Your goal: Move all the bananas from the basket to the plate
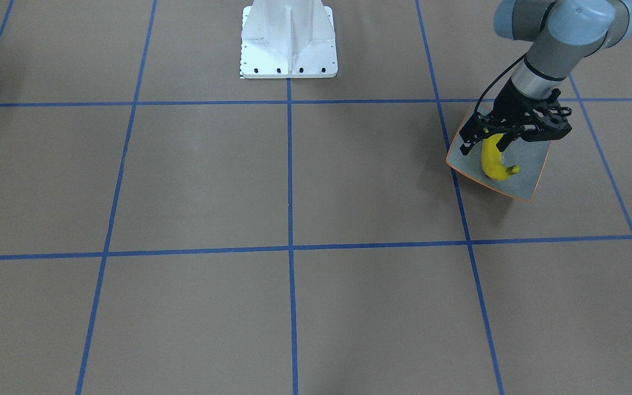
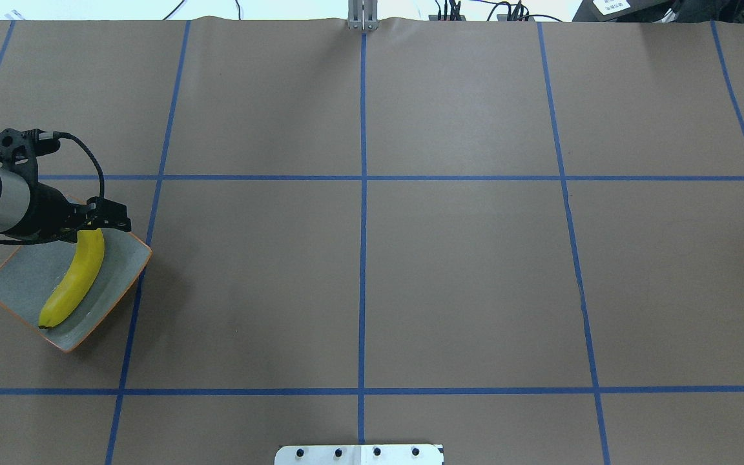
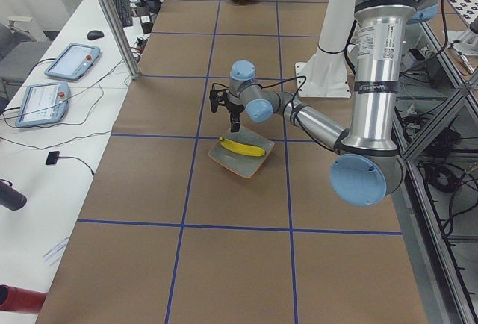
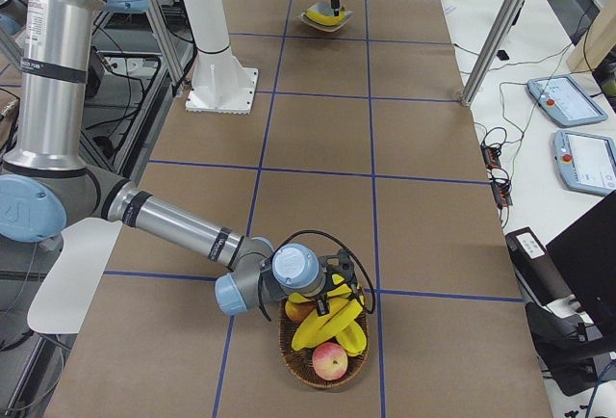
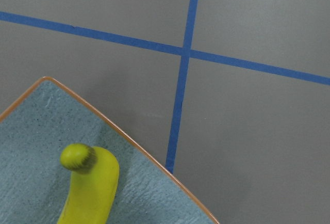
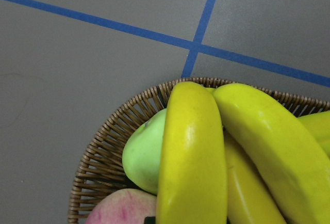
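At the table's left end, the left arm reached out from its upright column, forearm low and nearly level. Its wrist was bent so that the left gripper [image 1: 485, 147] pointed down over one corner of the plate [image 1: 530, 171]. Its fingers stood spread, one on each side of one end of a banana [image 1: 494, 162], and the front-facing view showed a gap beside the fruit. That banana lay flat along the plate's middle, its dark-tipped other end toward the opposite corner. The left side view gave the banana's full length. The left wrist view gave only its blunt end and the plate's orange rim beside a crossing of blue tape lines [image 5: 181, 52].

The right arm showed clearly in the right side view alone. Its upper arm was upright and its forearm stretched low across the table. The right gripper [image 4: 327, 293] hung just over the basket [image 6: 108, 154]; whether its fingers were open or closed could not be told. The overhead view caught only a sliver of the basket at its right edge. The right wrist view looked close on at least three bananas [image 6: 193, 152] piled there, above a green apple [image 6: 142, 157] and a pink-red fruit [image 6: 124, 208].
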You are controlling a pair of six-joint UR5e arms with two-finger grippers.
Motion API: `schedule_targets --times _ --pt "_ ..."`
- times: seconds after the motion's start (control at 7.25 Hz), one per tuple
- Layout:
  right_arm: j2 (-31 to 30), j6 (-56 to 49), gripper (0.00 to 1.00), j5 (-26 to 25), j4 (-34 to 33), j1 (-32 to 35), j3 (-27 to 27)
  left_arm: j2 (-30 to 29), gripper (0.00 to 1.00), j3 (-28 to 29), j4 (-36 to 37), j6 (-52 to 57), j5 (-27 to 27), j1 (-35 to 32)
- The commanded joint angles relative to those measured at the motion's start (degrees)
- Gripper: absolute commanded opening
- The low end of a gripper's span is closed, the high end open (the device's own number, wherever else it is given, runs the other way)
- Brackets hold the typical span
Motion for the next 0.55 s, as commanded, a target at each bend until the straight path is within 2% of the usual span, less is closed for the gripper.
schedule_targets --times 0.0,0.41 --pt "1.21 -0.05 0.0 4.17 -0.78 2.53 0.99 -0.78 0.99 -0.05 -0.01 -1.5 0.03 0.43" --pt "1.92 0.21 0.0 10.75 -2.7 7.89 2.66 -2.71 0.99 -0.05 -0.01 -2.65 -0.14 1.05"
